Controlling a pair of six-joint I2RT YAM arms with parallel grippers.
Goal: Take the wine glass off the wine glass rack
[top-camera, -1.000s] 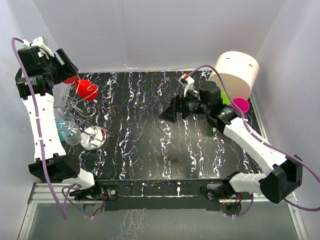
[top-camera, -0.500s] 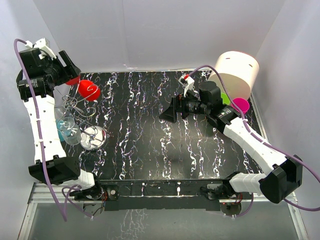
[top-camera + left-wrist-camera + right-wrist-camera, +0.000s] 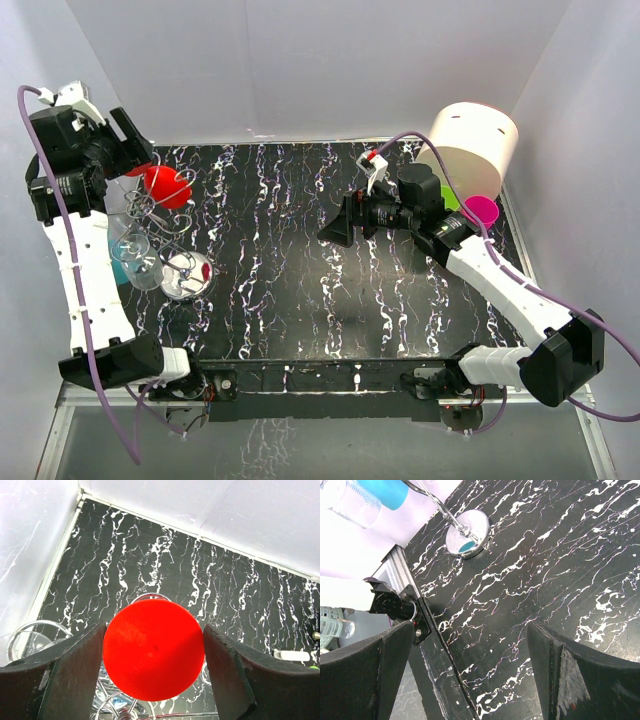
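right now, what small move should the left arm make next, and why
Probably lift the red wine glass clear of the wine glass rack: the left pincer grips it on both sides, yet its bowl hangs under the rack's wire arms.

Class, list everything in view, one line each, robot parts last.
red wine glass: one, red, in the left tool
thin silver wire wine glass rack: one, silver, table's left side
clear glasses: at least two, colourless, at the rack
teal glass: one, teal, at the rack
large cream cylinder: one, cream, far right corner
magenta cup: one, magenta, beside cylinder
green object: one, green, mostly hidden
black white-veined table: one, black, underneath
left tool: one, black, shut on glass
right tool: one, black, open above table
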